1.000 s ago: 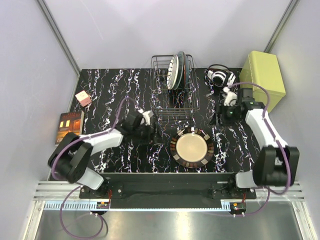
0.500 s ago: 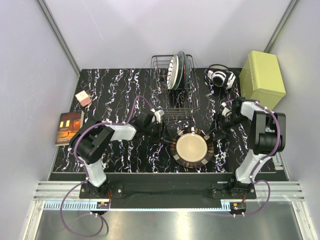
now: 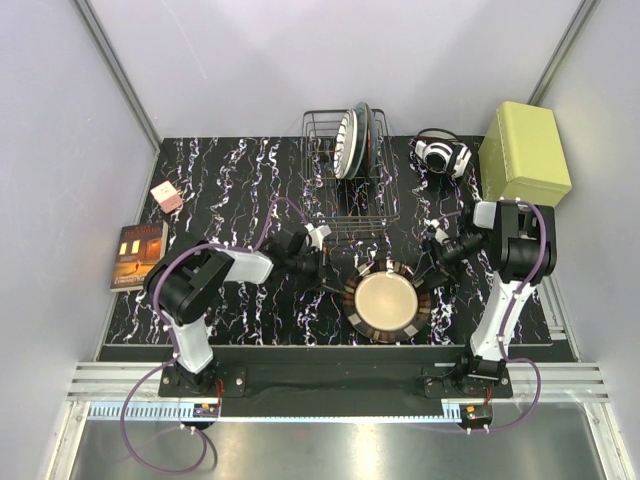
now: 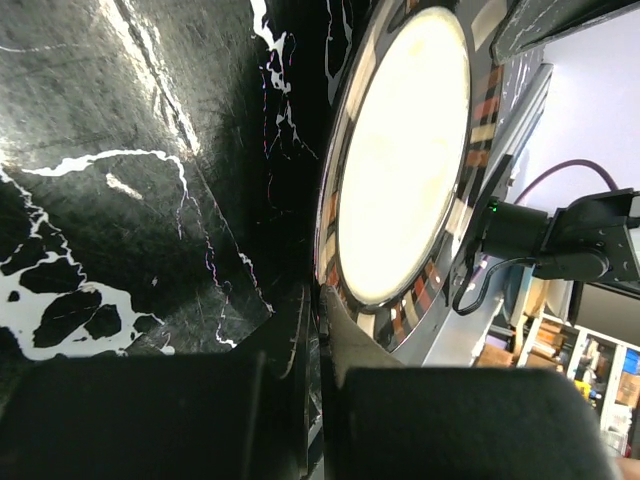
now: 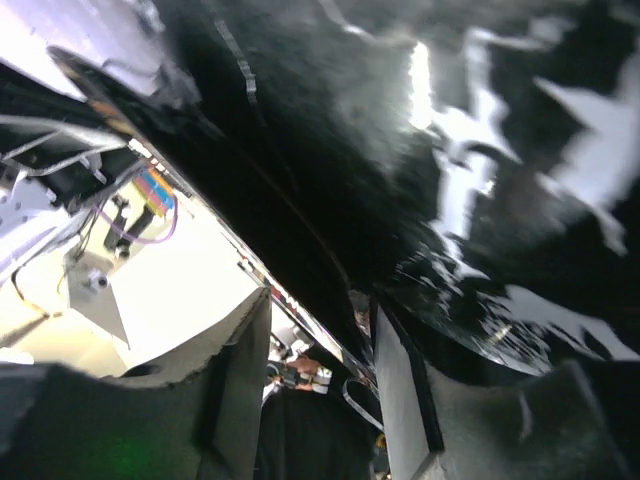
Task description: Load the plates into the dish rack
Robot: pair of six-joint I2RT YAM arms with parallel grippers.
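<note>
A cream plate point(image 3: 387, 303) with a brown striped rim lies on the black marbled table, in front of the dish rack point(image 3: 350, 208). My left gripper point(image 3: 326, 277) is low at the plate's left edge and shut on its rim. In the left wrist view the fingertips of that gripper point(image 4: 322, 296) pinch the rim of the plate point(image 4: 400, 160). My right gripper point(image 3: 433, 262) is at the plate's upper right edge, open. The right wrist view is blurred; there the right gripper point(image 5: 315, 312) has a thin edge running between its fingers. Several plates point(image 3: 357, 140) stand upright in the rack's back slots.
Black-and-white headphones point(image 3: 440, 153) lie right of the rack, with a yellow-green box point(image 3: 525, 153) beyond them. A small pink box point(image 3: 167, 196) and a book point(image 3: 138, 255) sit at the table's left edge.
Both grippers have come in to the cream plate from either side. The left one has shut on its rim, the right one has narrowed. The plate has shifted slightly toward the near edge.
</note>
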